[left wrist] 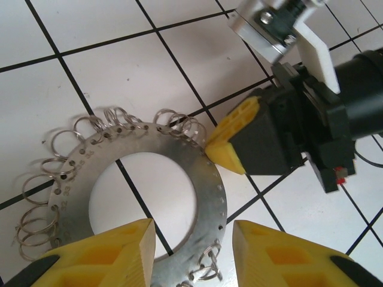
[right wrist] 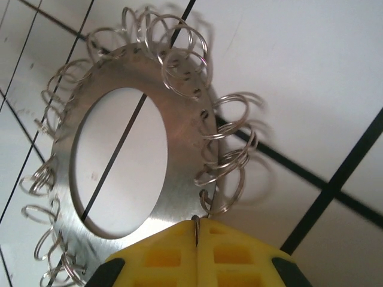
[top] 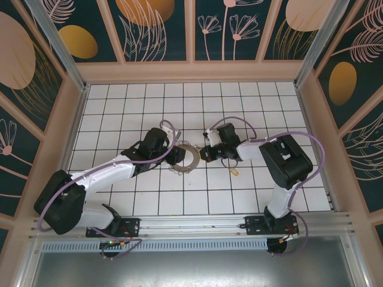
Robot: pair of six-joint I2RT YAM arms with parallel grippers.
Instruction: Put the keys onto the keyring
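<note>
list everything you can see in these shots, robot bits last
keyring: one, silver-brown, lying flat at centre
split rings: many, silver, fringing the keyring's rim
key: one, yellow-tan, on a tile right of the keyring
table: one, white tiles with dark lines
walls: several, teal with tan plant patterns, around the table
rail: one, silver, near edge
left arm: one, white and black, reaching from the left
right arm: one, white and black, reaching from the right
left gripper: one, yellow, jaws apart, above the keyring, empty
right gripper: one, yellow, jaws shut, seemingly nipping one split ring
</note>
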